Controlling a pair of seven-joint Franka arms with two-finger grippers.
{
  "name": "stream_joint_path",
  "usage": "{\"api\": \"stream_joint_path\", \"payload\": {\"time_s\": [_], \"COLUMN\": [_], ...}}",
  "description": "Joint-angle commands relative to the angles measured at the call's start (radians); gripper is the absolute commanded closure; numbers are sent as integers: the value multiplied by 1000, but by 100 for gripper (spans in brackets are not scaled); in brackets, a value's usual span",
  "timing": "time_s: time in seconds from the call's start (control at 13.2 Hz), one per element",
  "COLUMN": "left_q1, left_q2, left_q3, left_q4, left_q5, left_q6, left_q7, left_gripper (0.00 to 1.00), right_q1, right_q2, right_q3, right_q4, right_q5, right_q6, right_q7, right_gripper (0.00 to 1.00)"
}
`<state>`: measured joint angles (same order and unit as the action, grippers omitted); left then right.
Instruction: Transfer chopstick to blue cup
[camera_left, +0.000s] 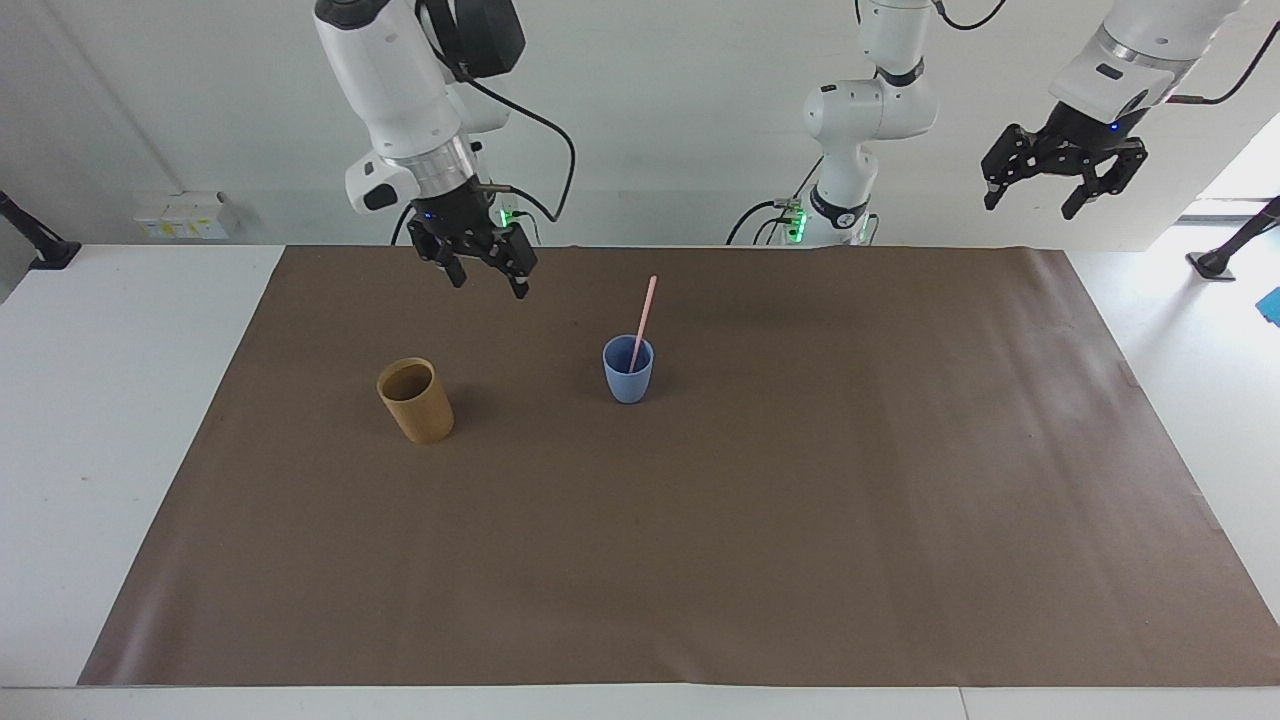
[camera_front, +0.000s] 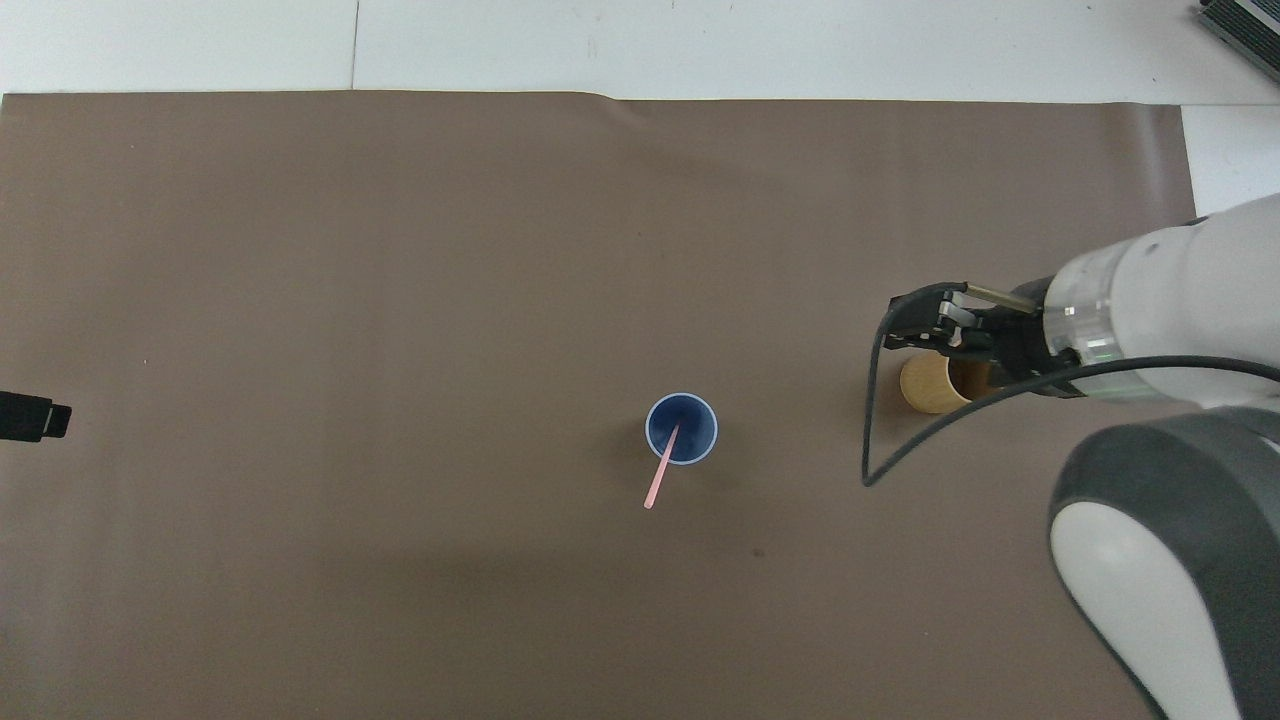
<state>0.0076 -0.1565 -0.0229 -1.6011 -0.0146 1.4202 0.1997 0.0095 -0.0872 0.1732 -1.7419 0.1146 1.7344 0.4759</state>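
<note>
Both grippers were held open and empty: the right gripper (camera_left: 487, 270) was raised over the mat (camera_left: 700, 560) near the tan cup (camera_left: 415, 400), and the left gripper (camera_left: 1063, 185) waited high past the counter's (camera_left: 100, 400) end. Apart from both, the chopstick (camera_left: 641, 325) was seen leaning in the blue cup (camera_left: 628, 380).

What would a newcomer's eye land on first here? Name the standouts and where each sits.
First, the pale pink chopstick standing tilted in the blue cup near the middle of the brown mat, its top leaning toward the robots. Next, the tan cup beside it toward the right arm's end, with the open right gripper raised over the mat near it. The left gripper waits open, high off the left arm's end.
</note>
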Motion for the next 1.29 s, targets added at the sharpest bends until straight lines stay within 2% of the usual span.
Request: {"api": "stream_joint_path", "payload": {"time_s": [0.0,0.15,0.3,0.38,0.61,1.21], "left_q1": [6,6,8,6,8,6], "left_q2": [-6,-6,-6,-6,-6,-6], "left_q3": [-3,-3,-3,-3,-3,-3], "left_q4": [12,12,12,12,12,12], "left_q5": [8,8,8,8,8,8], "left_q6": [-20,-20,-20,-20,-20,-20], "left_q7": [4,4,4,4,4,4], "left_gripper": [0,0,0,0,0,0], "right_q1": [-66,-75,-75,-74,-71,-79], "right_q2": [6,30,98,99,44,46], "right_q3": [14,20,20,22,20,19], "right_q4": [102,197,321,318,220,219], "right_q5": [-53,-123,-139,-133,-125,-116], "right_q6": [-122,-238,-320,-305,-242,-225], "right_q7": [-136,-174,-189,-194,-290,-301], "right_gripper": [0,0,0,0,0,0]}}
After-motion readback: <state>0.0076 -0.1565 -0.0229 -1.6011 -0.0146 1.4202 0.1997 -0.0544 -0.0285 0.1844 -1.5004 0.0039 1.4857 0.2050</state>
